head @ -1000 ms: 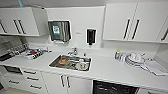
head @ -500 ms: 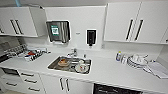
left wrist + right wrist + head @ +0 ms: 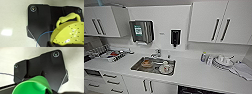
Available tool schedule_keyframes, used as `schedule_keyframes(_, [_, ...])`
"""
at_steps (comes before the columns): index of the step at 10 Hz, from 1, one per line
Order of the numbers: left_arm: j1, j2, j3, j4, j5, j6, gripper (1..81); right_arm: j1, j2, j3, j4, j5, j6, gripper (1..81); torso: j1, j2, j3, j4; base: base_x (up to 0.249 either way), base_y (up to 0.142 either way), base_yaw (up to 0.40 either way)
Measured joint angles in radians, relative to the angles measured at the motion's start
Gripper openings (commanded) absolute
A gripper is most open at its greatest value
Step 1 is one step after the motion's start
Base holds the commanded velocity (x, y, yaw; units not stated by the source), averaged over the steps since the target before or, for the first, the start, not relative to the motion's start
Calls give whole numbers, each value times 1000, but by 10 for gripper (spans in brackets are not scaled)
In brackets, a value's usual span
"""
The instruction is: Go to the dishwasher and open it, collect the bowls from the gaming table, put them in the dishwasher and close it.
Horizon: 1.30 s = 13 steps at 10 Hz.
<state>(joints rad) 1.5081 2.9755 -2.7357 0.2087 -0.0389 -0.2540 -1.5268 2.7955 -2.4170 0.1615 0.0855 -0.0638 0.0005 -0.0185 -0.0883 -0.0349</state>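
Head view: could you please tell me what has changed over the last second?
The whole picture has shifted only slightly, so the camera moved a little. Nothing on the counter moved by itself: the sink, the stack of plates and the wall dispenser kept their places.

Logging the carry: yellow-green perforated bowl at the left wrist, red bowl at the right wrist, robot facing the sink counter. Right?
Not quite. The bowl in the right wrist view is bright green, not red. The rest holds: the yellow-green perforated bowl is in the left wrist view, and the head view faces the sink counter.
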Motion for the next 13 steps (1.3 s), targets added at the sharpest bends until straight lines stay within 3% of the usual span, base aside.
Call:
schedule_keyframes(9, [3,2,0,0,-2,0,10,-5,0,0,0,0,0,10,-1,0,0,0,0,0,0])
schedule_keyframes(13, [3,2,1,0,-2,0,10,-4,0,0,0,0,0,10,-1,0,0,0,0,0,-161])
